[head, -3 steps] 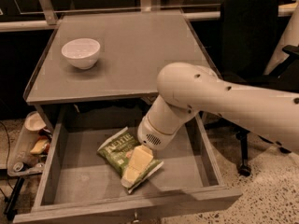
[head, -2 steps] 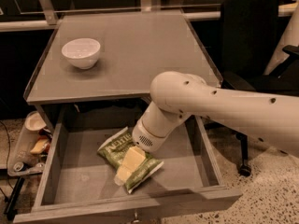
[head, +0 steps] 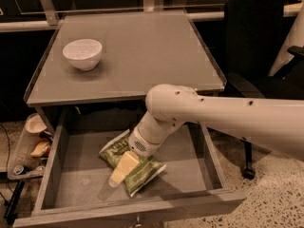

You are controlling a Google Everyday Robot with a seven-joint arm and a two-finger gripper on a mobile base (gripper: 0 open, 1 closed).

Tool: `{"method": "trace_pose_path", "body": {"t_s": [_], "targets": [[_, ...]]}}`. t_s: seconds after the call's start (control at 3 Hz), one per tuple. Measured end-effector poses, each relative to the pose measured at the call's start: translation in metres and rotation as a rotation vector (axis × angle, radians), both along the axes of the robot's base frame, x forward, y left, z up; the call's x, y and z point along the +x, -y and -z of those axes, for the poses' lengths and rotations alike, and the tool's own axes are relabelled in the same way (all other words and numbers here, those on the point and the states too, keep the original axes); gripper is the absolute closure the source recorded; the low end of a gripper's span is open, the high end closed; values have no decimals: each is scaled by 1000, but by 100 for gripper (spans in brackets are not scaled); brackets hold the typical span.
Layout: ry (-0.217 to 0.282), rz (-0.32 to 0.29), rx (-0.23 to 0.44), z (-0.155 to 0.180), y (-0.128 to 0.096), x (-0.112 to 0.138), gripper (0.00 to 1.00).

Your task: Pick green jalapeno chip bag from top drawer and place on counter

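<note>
The pale gripper [head: 121, 167] is down inside the open top drawer [head: 51, 175], lying across the green jalapeno chip bag [head: 145, 171], which rests flat on the drawer floor near the middle. It is open and does not have hold of the bag. A white bowl [head: 82, 53] sits on the counter [head: 147, 51] above.

We see an office-like workroom, black swivel chair [head: 254, 37] on castors beside the grey counter [head: 152, 51], speckled terrazzo floor [head: 285, 198], gripper [head: 118, 171] low in the open top drawer [head: 80, 177].
</note>
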State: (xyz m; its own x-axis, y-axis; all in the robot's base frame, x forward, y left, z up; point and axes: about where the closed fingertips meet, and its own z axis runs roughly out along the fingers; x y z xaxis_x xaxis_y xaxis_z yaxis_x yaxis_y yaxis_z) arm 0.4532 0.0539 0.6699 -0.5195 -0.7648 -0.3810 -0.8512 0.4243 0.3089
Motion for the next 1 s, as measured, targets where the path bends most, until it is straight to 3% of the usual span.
{"method": "trace_pose_path", "body": {"t_s": [0.67, 1.0], "targets": [[21, 76, -41, 24, -4, 27, 0], [3, 98, -73, 43, -2, 31, 0]]}}
